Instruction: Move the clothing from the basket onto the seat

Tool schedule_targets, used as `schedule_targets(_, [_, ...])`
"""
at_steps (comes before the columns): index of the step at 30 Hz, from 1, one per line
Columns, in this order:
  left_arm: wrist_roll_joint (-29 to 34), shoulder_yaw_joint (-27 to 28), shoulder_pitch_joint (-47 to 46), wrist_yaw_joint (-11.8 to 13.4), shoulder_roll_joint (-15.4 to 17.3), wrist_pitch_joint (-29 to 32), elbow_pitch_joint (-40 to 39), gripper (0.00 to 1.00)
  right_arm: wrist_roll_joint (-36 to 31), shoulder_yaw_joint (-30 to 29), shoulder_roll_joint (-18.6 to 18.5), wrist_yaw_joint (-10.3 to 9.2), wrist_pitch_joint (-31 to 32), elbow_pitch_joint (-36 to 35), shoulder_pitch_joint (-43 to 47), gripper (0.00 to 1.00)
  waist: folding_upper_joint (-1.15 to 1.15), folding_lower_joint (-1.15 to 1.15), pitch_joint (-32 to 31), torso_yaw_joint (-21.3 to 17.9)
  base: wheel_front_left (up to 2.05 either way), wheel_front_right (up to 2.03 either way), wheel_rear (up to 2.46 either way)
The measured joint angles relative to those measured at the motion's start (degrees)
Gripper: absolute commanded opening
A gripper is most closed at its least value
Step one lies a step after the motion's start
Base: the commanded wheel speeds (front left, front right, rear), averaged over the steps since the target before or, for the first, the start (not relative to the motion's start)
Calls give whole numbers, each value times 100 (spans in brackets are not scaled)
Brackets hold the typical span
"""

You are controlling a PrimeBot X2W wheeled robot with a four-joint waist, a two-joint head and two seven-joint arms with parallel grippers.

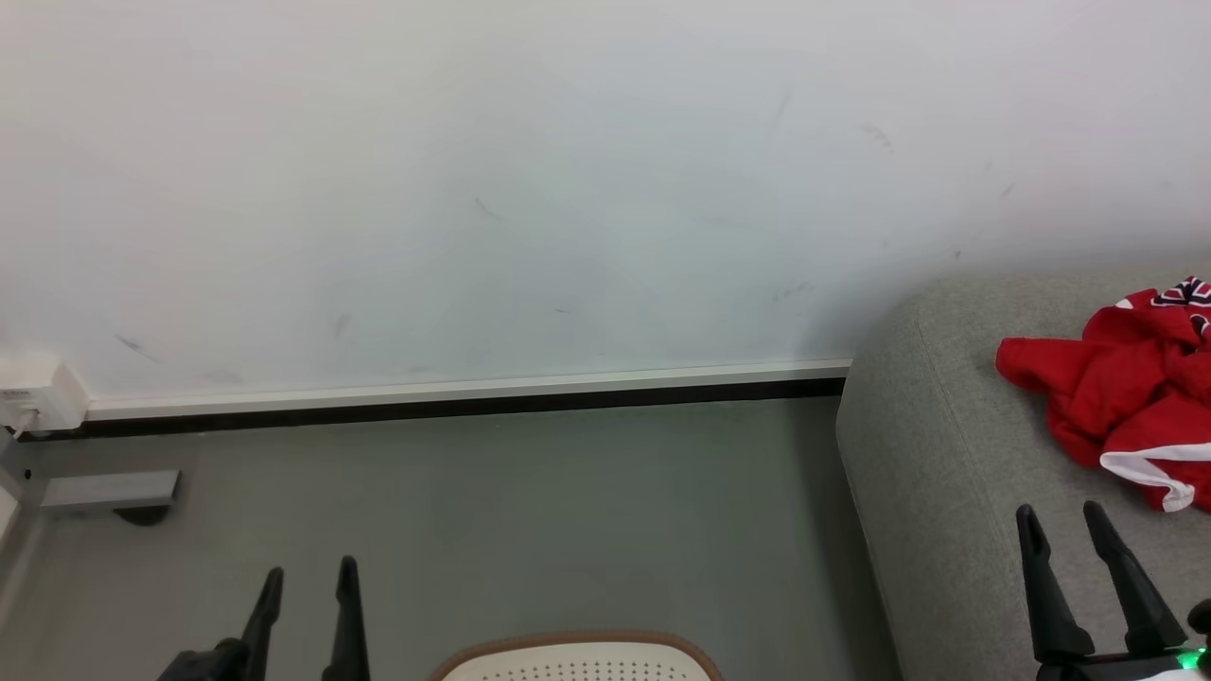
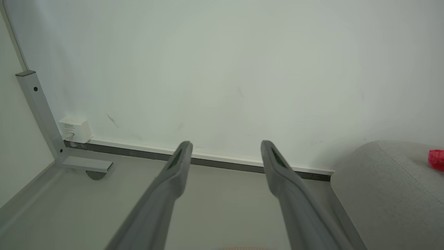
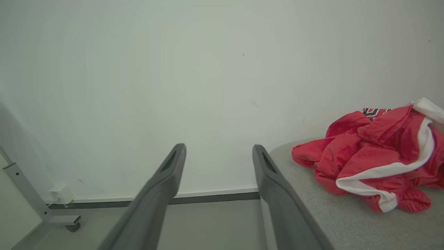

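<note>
The clothing [image 1: 1131,388], a crumpled heap of red fabric with white trim and a bit of red-white-black striped cuff, lies on the sofa [image 1: 937,473] at the middle right edge of the head view. In the right wrist view the heap sits at the right side of the frame, a white band curving across its front. It rests on the grey cushion near the sofa's rounded end. In the left wrist view a small red scrap of it shows at the far right edge, on top of the sofa.

The basket [image 1: 577,662] peeks in at the bottom centre of the head view as a brown rim and a strip of cream perforated wall. It stands on the grey floor [image 1: 568,511] left of the sofa. What it holds cannot be told.

The left claw [image 1: 310,567] rises at the lower left of the head view, over the floor left of the basket. Its 2 dark fingers are spread apart and hold nothing. The right claw [image 1: 1061,509] rises at the lower right, over the sofa cushion, below the clothing and apart from it. Its 2 fingers are likewise spread and empty.

A white wall [image 1: 568,189] fills the upper frame and meets the floor along a pale baseboard [image 1: 473,390] with a dark strip under it. At the left edge stand a grey metal foot [image 1: 109,490] and a small white box [image 1: 38,392] against the wall.
</note>
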Motion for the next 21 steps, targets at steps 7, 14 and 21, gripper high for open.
schedule_targets(7, [59, -73, -7, 88, -2, 0, 58, 100, -375, 46, 18, 0, -1, 249, -10, 100, 0, 0, -4, 22, 0, 0, 0])
schedule_targets(14, [59, -87, -8, 96, -2, 0, 30, 100, -411, 79, 24, 0, -1, 256, -20, 100, 0, 0, -28, 26, 0, 0, 0])
schedule_targets(21, [60, -113, -7, 100, -2, 0, -16, 100, -421, 80, 31, 0, -1, 310, -25, 100, 0, 0, -60, 0, 0, 0, 0])
